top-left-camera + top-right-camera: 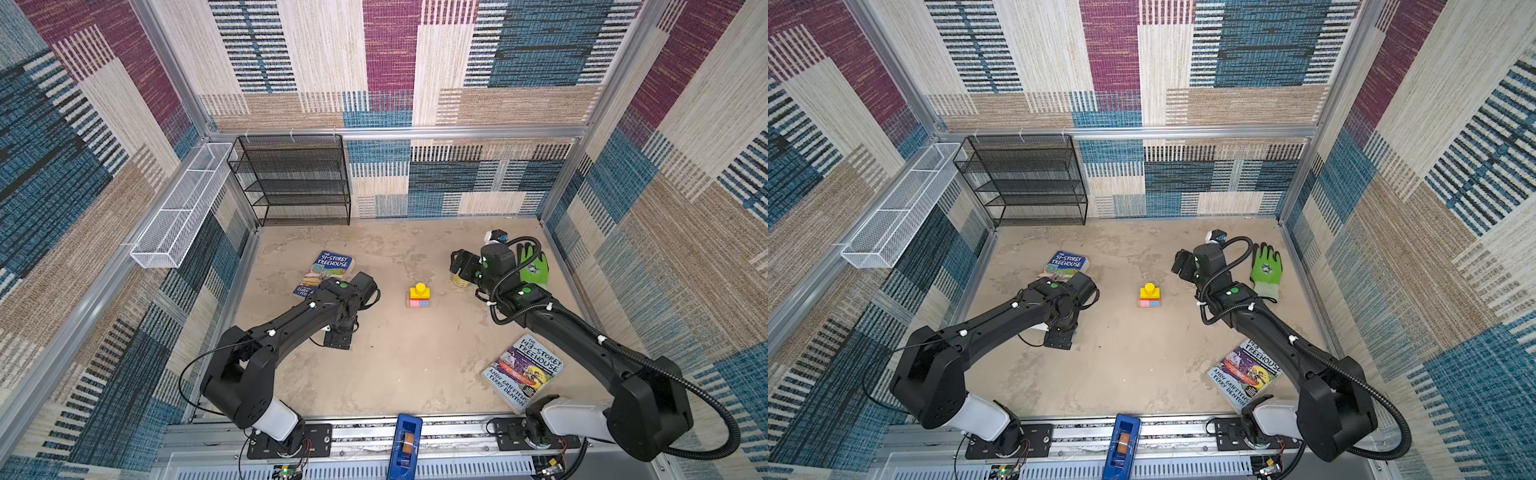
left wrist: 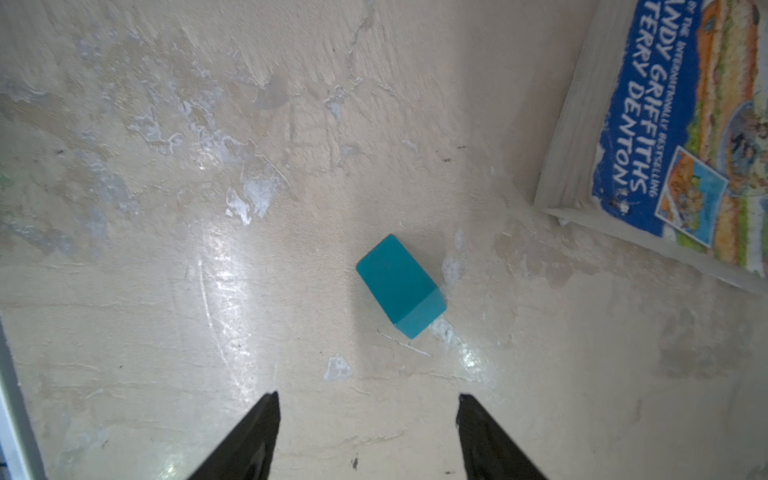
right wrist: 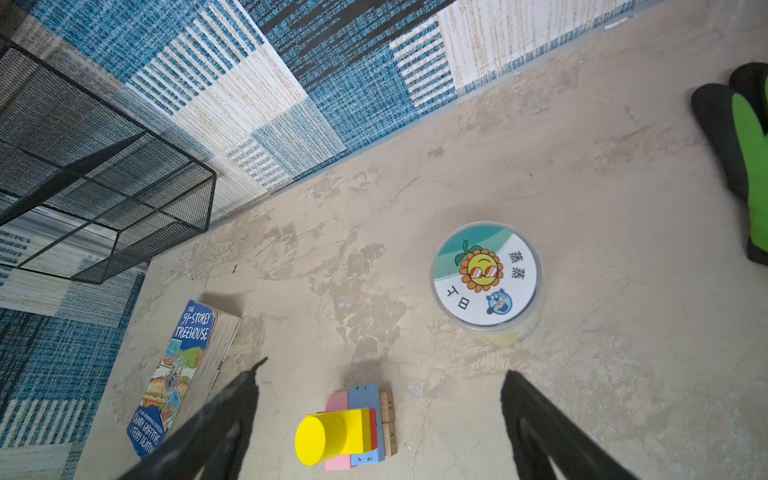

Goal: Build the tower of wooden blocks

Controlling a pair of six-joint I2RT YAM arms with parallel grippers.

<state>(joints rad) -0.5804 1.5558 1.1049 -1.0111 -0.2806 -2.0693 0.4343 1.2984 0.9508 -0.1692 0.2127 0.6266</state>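
The tower (image 1: 418, 296) (image 1: 1150, 296) stands mid-table. It has plain wood slabs at the base, pink and light blue blocks on them, then red and yellow, and a yellow cylinder (image 3: 318, 439) on top. A teal rectangular block (image 2: 401, 286) lies flat on the table, alone. It is hidden under the left arm in both top views. My left gripper (image 2: 368, 399) points down just short of it, open and empty. My right gripper (image 3: 385, 368) (image 1: 459, 264) hovers open behind and right of the tower (image 3: 353, 428), holding nothing.
A paperback (image 1: 328, 268) (image 2: 685, 124) lies close beside the left gripper. Another book (image 1: 525, 372) lies front right. A jar with a printed lid (image 3: 486, 276) and a green glove (image 1: 534, 266) sit near the right gripper. A black mesh rack (image 1: 295, 178) stands at the back left.
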